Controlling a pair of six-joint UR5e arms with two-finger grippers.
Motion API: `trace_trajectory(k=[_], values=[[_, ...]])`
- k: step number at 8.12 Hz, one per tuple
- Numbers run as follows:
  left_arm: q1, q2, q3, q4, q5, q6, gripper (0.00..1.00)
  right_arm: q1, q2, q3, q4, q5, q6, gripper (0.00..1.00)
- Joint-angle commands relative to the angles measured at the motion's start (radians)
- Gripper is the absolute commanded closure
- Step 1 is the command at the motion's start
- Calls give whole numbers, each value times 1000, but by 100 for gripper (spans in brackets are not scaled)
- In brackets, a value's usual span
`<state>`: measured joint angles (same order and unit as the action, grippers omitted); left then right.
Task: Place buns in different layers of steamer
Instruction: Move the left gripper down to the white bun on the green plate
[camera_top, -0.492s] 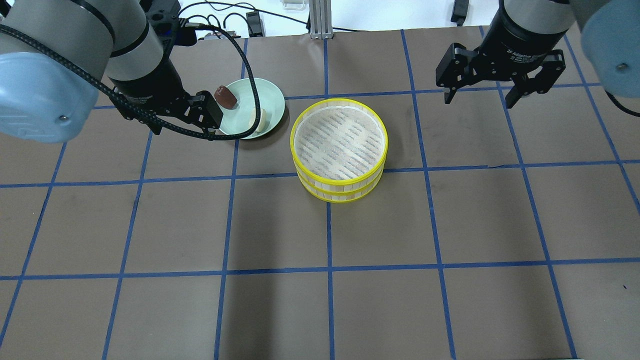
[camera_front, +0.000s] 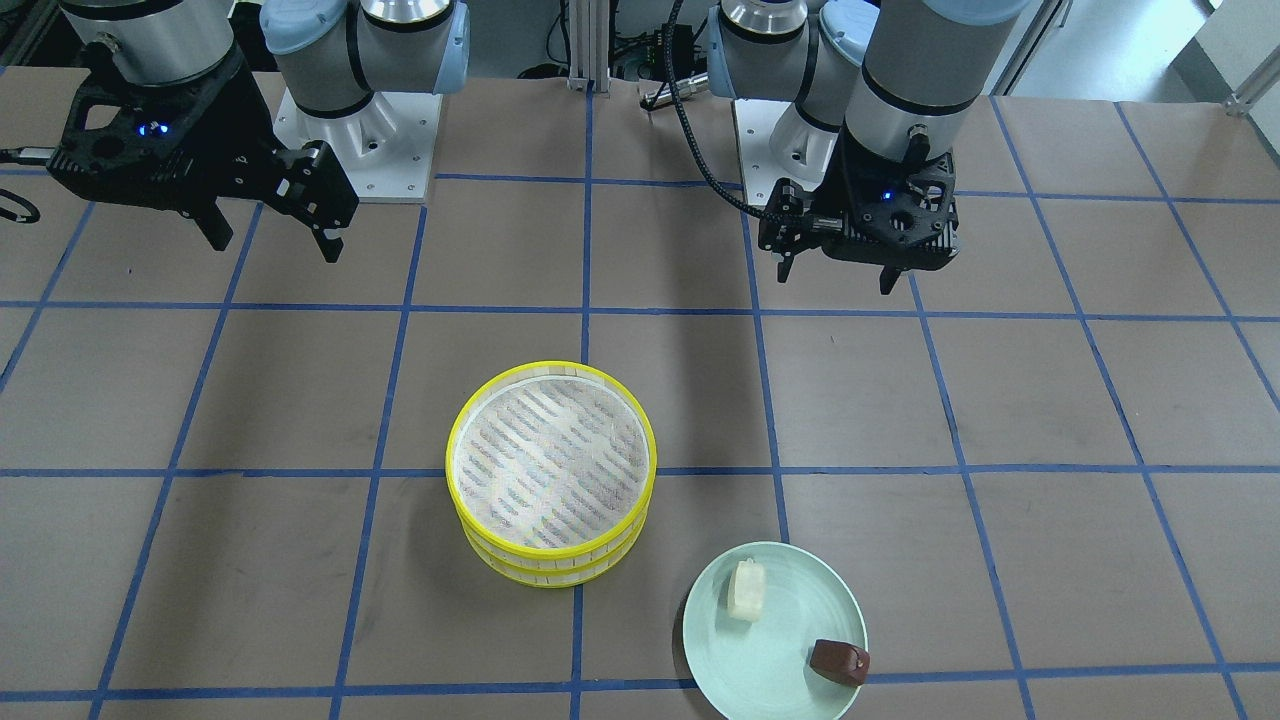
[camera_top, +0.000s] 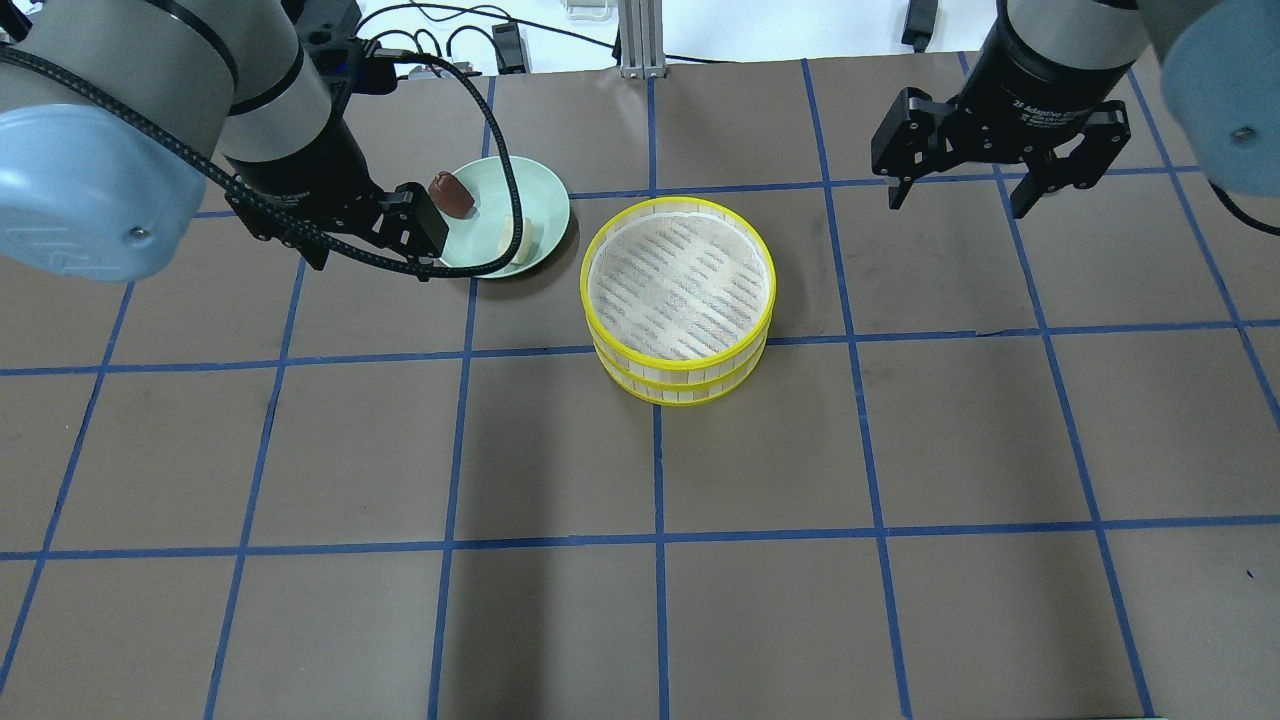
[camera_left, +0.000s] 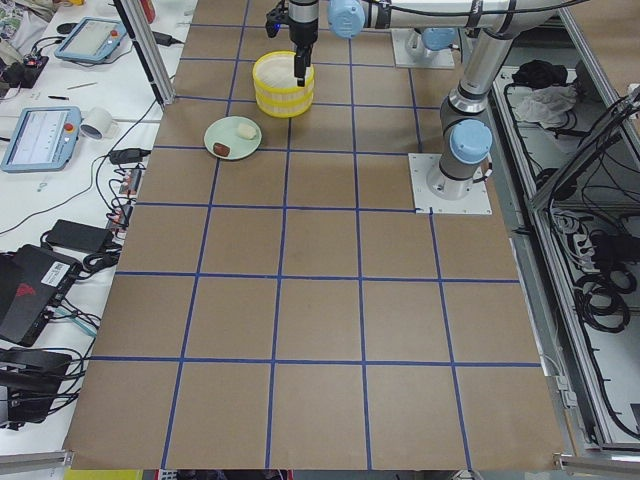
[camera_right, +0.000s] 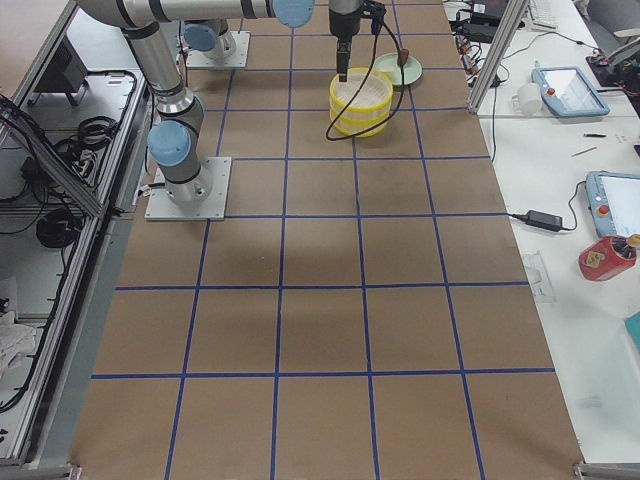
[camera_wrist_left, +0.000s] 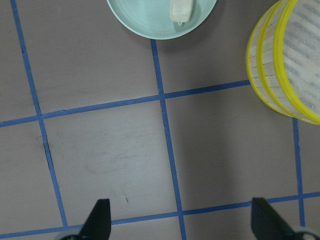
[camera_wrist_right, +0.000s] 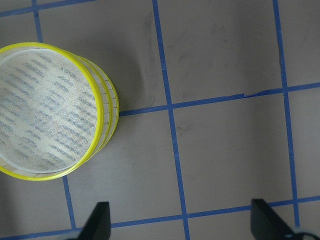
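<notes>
The steamer (camera_top: 680, 381), its two trays stacked, stands mid-table. The mint plate (camera_front: 770, 660) lies near it. My left claw (camera_front: 836, 275) hangs spread wide near the plate. My right claw (camera_top: 957, 204), likewise spread, hangs across the steamer. On the plate lie the cream bun (camera_front: 747, 590) and the brown bun (camera_front: 840, 662), apart.

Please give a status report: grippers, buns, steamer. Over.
Left gripper and right gripper open, empty. White bun and brown bun on the plate, apart. Steamer stacked, top tray empty. Nothing seen between plate and steamer.
</notes>
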<state>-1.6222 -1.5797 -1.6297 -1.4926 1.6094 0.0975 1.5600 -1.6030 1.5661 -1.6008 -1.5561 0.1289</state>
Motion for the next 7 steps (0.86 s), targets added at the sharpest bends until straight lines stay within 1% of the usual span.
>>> trace_trajectory(k=[1,3,4,5,7], values=[[1,-51,1,78,-28,4,0,0,0,5,2,-1,-2,0],[1,-155,1,243,-34,4,0,2,2,9,4,-1,-14,0],[1,-216,1,344,-34,10,0,26,15,11,4,-1,-17,0],[1,-273,1,415,-35,16,0,46,31,11,1,-1,-12,0],[1,-382,1,577,-39,22,0,51,81,11,-27,-4,-3,0]])
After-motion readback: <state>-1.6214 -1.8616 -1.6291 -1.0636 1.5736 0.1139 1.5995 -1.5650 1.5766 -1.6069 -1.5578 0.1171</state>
